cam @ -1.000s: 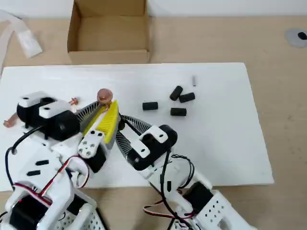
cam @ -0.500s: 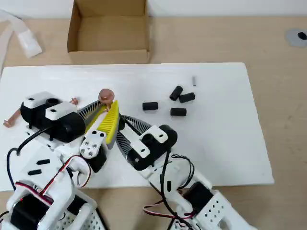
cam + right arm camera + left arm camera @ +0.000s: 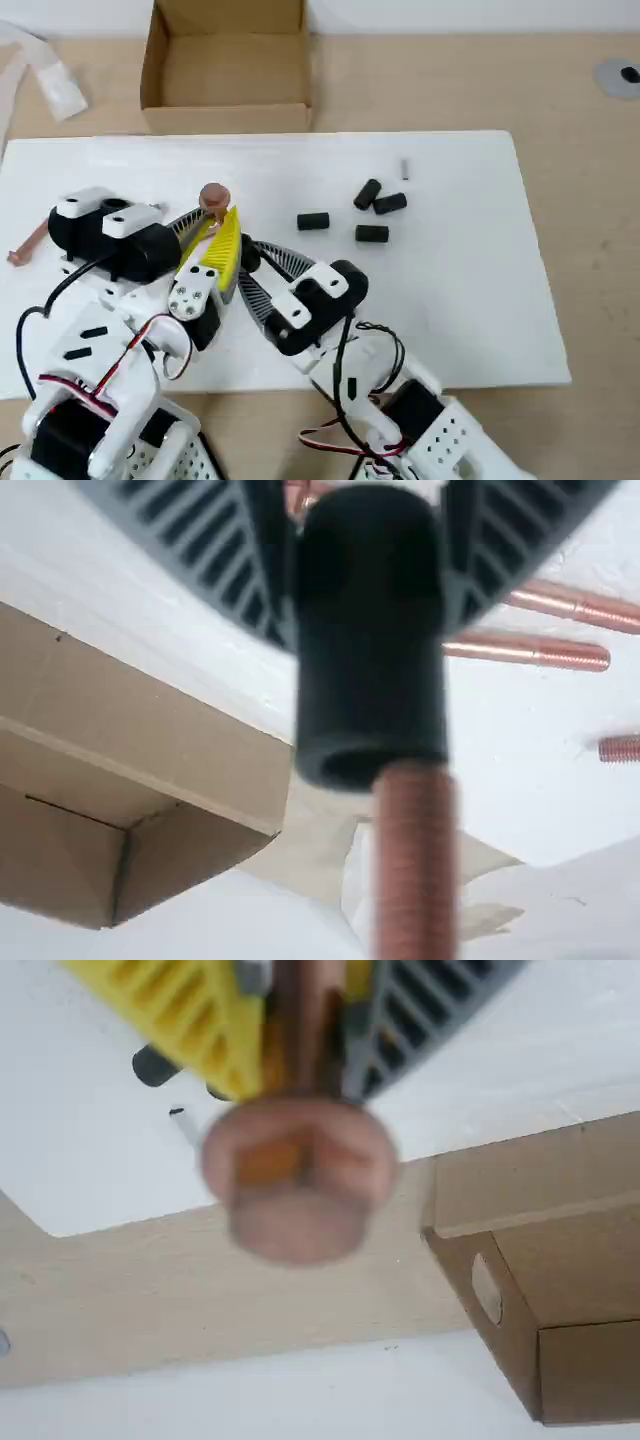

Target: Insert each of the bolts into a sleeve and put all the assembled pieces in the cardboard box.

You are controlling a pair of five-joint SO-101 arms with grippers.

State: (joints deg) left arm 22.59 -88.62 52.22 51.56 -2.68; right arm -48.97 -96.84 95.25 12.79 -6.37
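My left gripper (image 3: 219,228), with one yellow finger, is shut on a copper bolt (image 3: 213,196) just behind its round head (image 3: 297,1175). My right gripper (image 3: 249,258) is shut on a black sleeve (image 3: 370,640). The two meet over the white mat's (image 3: 450,300) left half. The bolt's threaded end (image 3: 415,865) sits at the sleeve's open mouth, off to one side of it. Several loose black sleeves (image 3: 372,234) lie right of centre on the mat. The open cardboard box (image 3: 228,65) stands beyond the mat's far edge on the left.
Loose copper bolts lie at the mat's left side (image 3: 25,247) and under the grippers (image 3: 527,651). A small grey pin (image 3: 405,168) rests near the sleeves. The box corner (image 3: 540,1290) stands close beyond the left gripper. A grey disc (image 3: 620,76) sits at the far right.
The left arm has shifted, carrying the bolt head slightly toward the far left. The right arm has stayed almost still with the sleeve.
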